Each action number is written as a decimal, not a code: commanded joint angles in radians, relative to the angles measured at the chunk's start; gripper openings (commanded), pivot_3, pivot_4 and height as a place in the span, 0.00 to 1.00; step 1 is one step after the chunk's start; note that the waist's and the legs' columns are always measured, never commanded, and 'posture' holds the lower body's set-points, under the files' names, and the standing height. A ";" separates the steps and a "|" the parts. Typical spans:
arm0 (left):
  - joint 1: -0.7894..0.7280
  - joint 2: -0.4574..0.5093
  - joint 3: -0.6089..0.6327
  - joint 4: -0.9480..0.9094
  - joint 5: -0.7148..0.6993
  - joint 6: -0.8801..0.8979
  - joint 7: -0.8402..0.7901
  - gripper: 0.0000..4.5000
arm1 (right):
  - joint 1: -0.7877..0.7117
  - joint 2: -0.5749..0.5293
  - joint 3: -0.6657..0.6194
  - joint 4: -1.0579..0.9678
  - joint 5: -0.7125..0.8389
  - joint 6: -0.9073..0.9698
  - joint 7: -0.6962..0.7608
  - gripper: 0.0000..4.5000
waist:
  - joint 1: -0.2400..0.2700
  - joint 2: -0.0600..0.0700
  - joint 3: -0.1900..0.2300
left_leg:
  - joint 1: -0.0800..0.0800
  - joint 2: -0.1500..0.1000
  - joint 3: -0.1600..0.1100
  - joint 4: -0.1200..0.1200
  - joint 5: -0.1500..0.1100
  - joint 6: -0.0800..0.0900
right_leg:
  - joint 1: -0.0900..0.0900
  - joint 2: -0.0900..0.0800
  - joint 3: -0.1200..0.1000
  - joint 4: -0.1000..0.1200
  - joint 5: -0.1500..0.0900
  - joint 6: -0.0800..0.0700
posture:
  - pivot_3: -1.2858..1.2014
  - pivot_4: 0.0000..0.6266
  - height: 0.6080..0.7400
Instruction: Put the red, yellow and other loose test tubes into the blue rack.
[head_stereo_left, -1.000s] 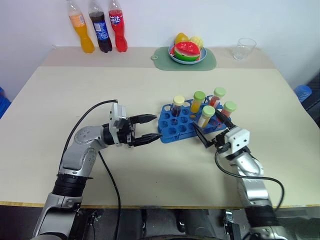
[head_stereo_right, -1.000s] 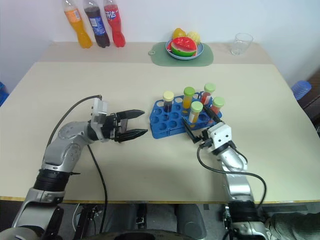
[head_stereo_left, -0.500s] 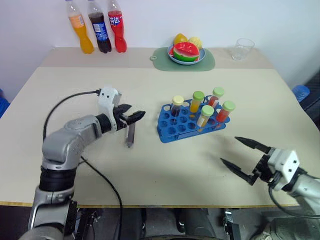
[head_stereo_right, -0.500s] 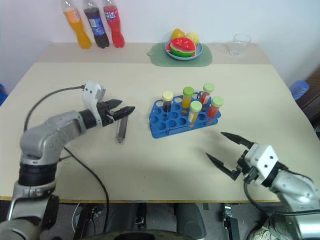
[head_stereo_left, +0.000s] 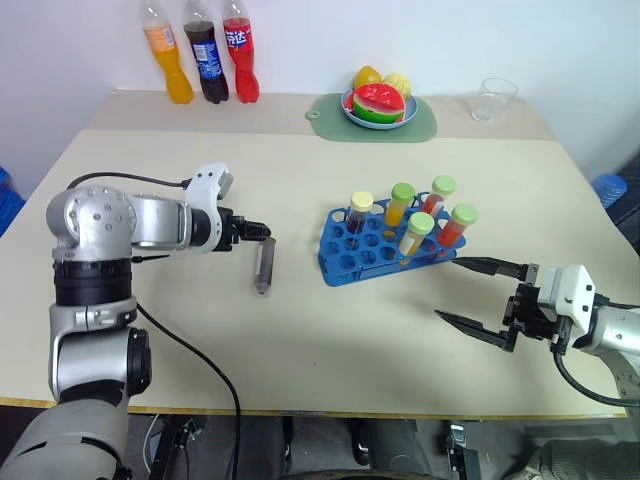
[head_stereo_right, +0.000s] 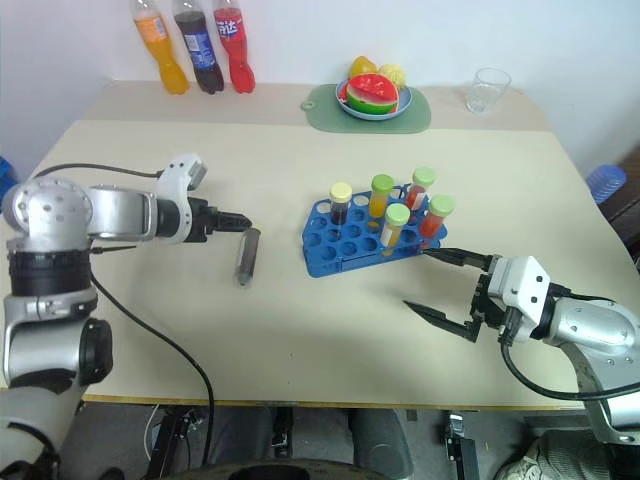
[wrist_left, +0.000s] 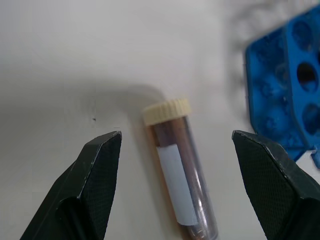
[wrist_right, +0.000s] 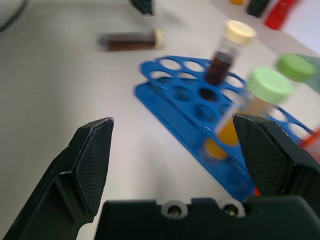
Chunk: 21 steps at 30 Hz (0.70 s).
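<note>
Rack (head_stereo_left: 385, 253) of bright blue plastic stands on the bench (head_stereo_left: 300, 180), holding five capped tubes upright: a dark one with a cream cap (head_stereo_left: 358, 214) and four green-capped ones with yellow or red liquid. To the rack's left, just apart from it, a brown tube with a cream cap (head_stereo_left: 263, 266) lies flat on the bench. The left hand (wrist_left: 175, 145) hovers over that tube, fingers spread on either side of it, not touching. The right hand (head_stereo_left: 478, 295) is near the rack's right end, fingers spread and empty.
</note>
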<state>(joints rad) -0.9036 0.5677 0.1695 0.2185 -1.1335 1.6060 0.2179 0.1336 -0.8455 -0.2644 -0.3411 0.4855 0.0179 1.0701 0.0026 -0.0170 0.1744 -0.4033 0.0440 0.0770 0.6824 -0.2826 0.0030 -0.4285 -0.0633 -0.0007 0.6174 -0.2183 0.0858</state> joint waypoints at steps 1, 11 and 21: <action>-0.053 -0.013 -0.023 0.127 -0.171 0.008 0.209 0.81 | -0.032 -0.004 0.005 0.003 0.003 0.005 0.013 0.93 | 0.003 0.000 0.000 | 0.000 0.000 0.000 0.000 0.000 0.000 | 0.000 0.000 0.000 0.000 0.000 0.000 | 0.52 0.24 1.00; -0.186 -0.113 -0.038 0.481 -0.389 0.008 0.614 0.81 | 0.009 0.011 -0.015 -0.019 -0.007 -0.003 0.001 0.93 | 0.012 -0.001 0.001 | -0.001 -0.002 0.002 0.000 0.000 -0.001 | 0.000 0.000 -0.001 0.000 0.001 0.002 | 0.52 0.24 1.00; -0.301 -0.250 0.053 0.653 -0.196 0.008 0.721 0.69 | 0.072 0.017 -0.052 -0.082 -0.004 0.012 -0.038 0.94 | 0.011 -0.002 0.001 | -0.001 -0.003 0.002 0.000 0.001 -0.002 | 0.000 0.000 -0.001 -0.001 0.001 0.002 | 0.52 0.24 1.00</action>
<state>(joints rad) -1.1860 0.3266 0.2005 0.8644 -1.3707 1.6075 0.9369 0.2004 -0.8338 -0.2832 -0.3819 0.4752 0.0355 1.0424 0.0140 -0.0186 0.1750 -0.4044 0.0404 0.0784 0.6825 -0.2816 0.0011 -0.4281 -0.0634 -0.0022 0.6166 -0.2174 0.0874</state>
